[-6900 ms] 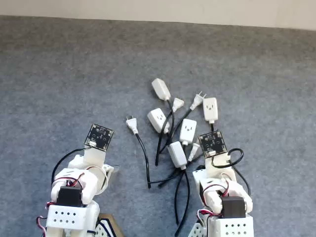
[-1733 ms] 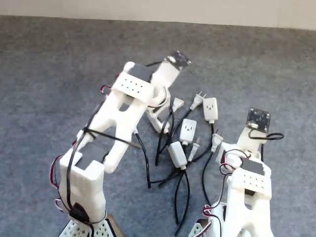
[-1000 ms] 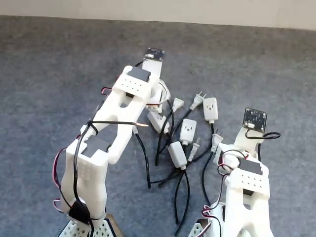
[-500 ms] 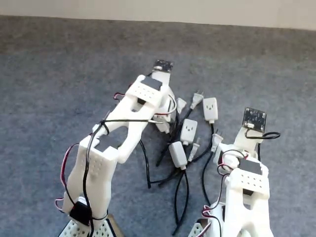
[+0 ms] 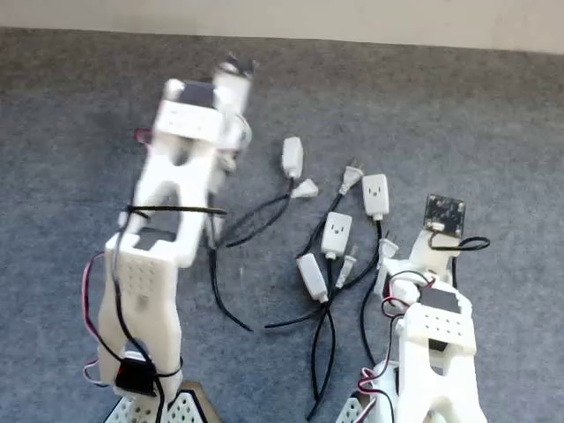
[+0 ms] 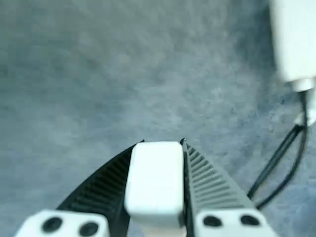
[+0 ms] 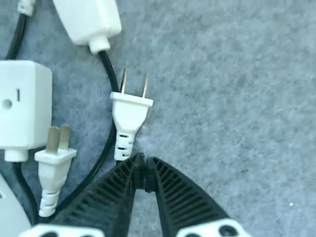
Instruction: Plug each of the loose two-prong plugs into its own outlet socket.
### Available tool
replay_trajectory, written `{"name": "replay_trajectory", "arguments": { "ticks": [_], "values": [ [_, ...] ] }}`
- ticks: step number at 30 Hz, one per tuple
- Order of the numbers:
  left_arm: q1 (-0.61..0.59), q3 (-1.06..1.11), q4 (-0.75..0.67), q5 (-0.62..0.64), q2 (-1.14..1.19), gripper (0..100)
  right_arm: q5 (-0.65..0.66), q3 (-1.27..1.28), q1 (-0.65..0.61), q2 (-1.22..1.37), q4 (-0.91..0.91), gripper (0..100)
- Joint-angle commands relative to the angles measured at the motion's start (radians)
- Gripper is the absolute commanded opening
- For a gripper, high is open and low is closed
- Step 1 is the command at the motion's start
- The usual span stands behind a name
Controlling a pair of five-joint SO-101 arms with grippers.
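The left gripper (image 6: 161, 143) is closed firmly on a white socket block (image 6: 155, 187). The block sits between the ribbed fingers (image 6: 212, 182) and fills the gap from the tips back. I cannot tell which way its slotted face points. A second socket (image 6: 295, 39) lies ahead of these fingers and off to one side, its black cord (image 6: 276, 163) running back past them.

The right gripper (image 7: 144, 168) has its tips pressed together with nothing visible between them. They rest on the carpet just behind the tail of a two-prong plug (image 7: 130, 114), whose prongs point away from the fingers.

The step in hand looks like pairing: one socket is held and its plug is not yet gripped. Next, the right fingers (image 7: 177, 197) probably need to spread, move forward over the plug body and close across its flat sides. The prongs can then be lined up with the held socket's slots.

Room differs by side. Beside the right fingers, another plug (image 7: 53, 160) and a socket (image 7: 22, 106) crowd close, and a cord runs just beside the tips; the other side is bare carpet (image 7: 237, 98). Bare carpet also lies ahead of the left fingers. In the high view the left arm (image 5: 176, 176) stops well short of the carpet's far edge (image 5: 282, 37), so plenty of room is left beyond it.
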Motion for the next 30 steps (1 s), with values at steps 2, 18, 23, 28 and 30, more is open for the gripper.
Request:
{"name": "replay_trajectory", "arguments": {
  "ticks": [2,18,23,28,30],
  "values": [
    [-0.139,-0.44,0.176,-0.155,-0.056,7,-0.006,-0.005,-0.012,0.001,-0.018,1.0],
    [-0.661,-0.518,-0.112,-0.351,-0.084,7,-0.006,-0.002,-0.013,0.002,-0.061,1.0],
    [-0.745,-0.518,-0.069,-0.371,-0.131,7,-0.006,-0.002,-0.015,0.002,-0.061,1.0],
    [-0.765,-0.516,0.063,-0.462,-0.214,7,-0.006,-0.002,-0.015,0.002,-0.061,1.0],
    [-0.765,-0.51,0.129,-0.497,-0.229,7,-0.006,-0.002,-0.015,0.002,-0.061,1.0]
  ]
}}
